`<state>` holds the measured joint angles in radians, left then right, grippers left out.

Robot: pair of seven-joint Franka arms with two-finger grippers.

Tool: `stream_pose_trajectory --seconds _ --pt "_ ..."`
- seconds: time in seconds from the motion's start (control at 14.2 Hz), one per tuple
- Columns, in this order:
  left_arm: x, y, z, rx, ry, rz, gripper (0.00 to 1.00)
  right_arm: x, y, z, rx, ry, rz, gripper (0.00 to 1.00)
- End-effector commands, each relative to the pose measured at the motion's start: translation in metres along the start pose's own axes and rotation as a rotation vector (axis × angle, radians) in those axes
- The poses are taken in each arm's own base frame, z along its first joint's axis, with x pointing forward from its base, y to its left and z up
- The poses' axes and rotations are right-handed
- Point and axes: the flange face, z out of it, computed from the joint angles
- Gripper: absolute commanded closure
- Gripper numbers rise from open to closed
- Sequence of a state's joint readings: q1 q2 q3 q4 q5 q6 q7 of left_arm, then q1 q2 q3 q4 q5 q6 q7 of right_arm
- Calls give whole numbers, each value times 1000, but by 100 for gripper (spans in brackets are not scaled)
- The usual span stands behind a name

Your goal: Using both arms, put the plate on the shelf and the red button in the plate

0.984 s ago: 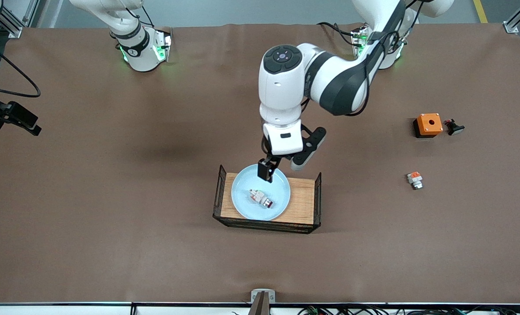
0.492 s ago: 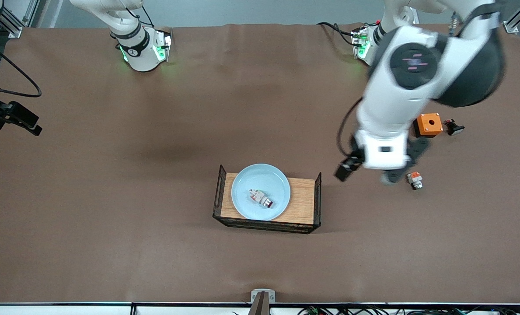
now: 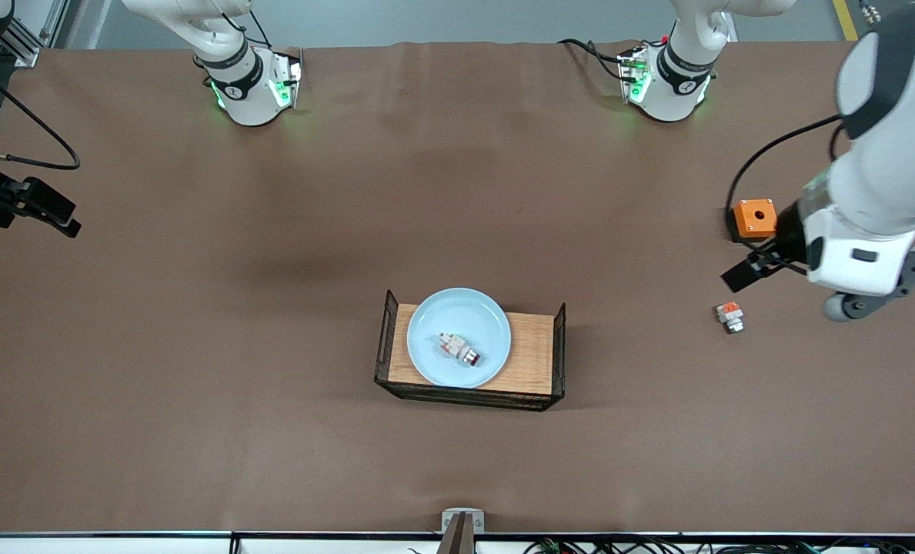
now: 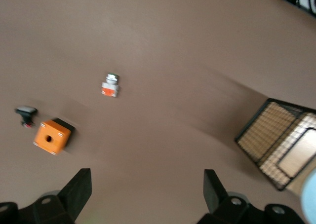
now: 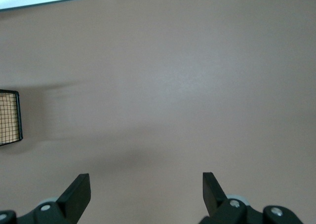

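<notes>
We see the left gripper (image 4: 145,194) released, empty, up over the table's left-arm end above the orange box (image 3: 754,218). Well away from it, the red button (image 3: 459,349) lies in the pale blue plate (image 3: 435,312) on the wooden tray (image 3: 532,355). The right gripper (image 5: 145,192) waits released over bare table.

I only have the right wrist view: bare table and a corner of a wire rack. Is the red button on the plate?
Observer: Yes. The red button lies on the plate, which sits on the wooden tray.
Operator: Where are the grippers?
Observer: The left gripper is open, up over the table beside the orange box. The right gripper waits open at the right arm's end.
Operator: Anything loose near the box?
Observer: A small orange-topped white block, nearer the front camera than the box.
</notes>
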<state>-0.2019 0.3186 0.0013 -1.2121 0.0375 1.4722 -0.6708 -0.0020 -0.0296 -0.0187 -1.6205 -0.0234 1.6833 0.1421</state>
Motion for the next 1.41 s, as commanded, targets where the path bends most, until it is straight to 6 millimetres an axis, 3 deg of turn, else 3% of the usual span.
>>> stream_pose_trajectory --seconds 0.0,0.28,0.49,0.63,0.77,0.91,1.05,1.34 --pt "12 -44 -10 -9 -34 94 0 -11 -1 -3 -14 -23 -19 0" --pt "29 -97 -13 -30 -85 213 0 -19 -14 -12 -12 -48 -147 0" --pt "22 -124 -27 -53 -78 292 0 -11 -14 -22 -6 24 -150 0" --pt "6 -128 -47 -87 -55 307 0 -3 -11 -29 -5 90 -149 0" --pt "-12 -119 -66 -102 -27 337 0 2 -9 -43 -28 132 -150 0" --pt "-22 -118 -75 -106 -15 342 0 4 -6 -44 -36 137 -146 0" --pt "-25 -120 -81 -110 -3 343 0 8 -5 -39 -35 125 -140 0" --pt "-15 -115 -74 -108 23 348 0 5 -7 -23 -39 67 -135 0"
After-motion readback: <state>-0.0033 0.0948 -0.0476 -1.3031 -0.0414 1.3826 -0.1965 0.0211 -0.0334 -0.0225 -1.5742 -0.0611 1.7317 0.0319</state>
